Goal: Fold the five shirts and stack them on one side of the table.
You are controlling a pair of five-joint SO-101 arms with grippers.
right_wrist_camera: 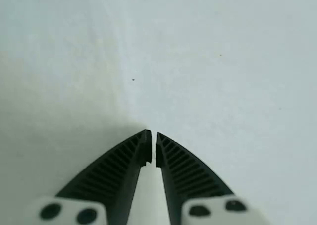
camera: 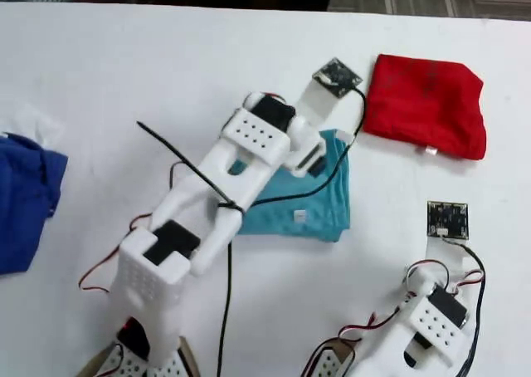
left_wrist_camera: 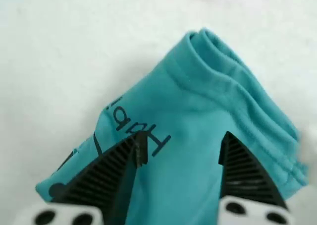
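Right under the left gripper (left_wrist_camera: 184,138) sits the folded teal shirt (left_wrist_camera: 198,101). The gripper is spread wide with nothing in it, one finger over the printed bit and the other out near the stacked-up folded edges. I can't tell whether the tips are touching the cloth or just hanging above it. From the gripper's view the bundle runs slantwise across the gap between the fingers, not square to it, so my guess is that a straight pinch would catch the top layers at an angle rather than the whole fold. The red shirt (camera: 425,103) is already folded and lies out past the left gripper, off to its right. It's near the teal one but not touching, with a strip of bare bench (camera: 124,78) between them. If that's the stack spot, I reckon the carry is short and goes forward and to the right. The right gripper (right_wrist_camera: 153,136) is pinched almost shut on nothing, over bare bench and well back from both shirts, so the left arm is clearly the nearer one. A blue shirt (camera: 25,198) is way off on the left gripper's other side and looks unfolded.
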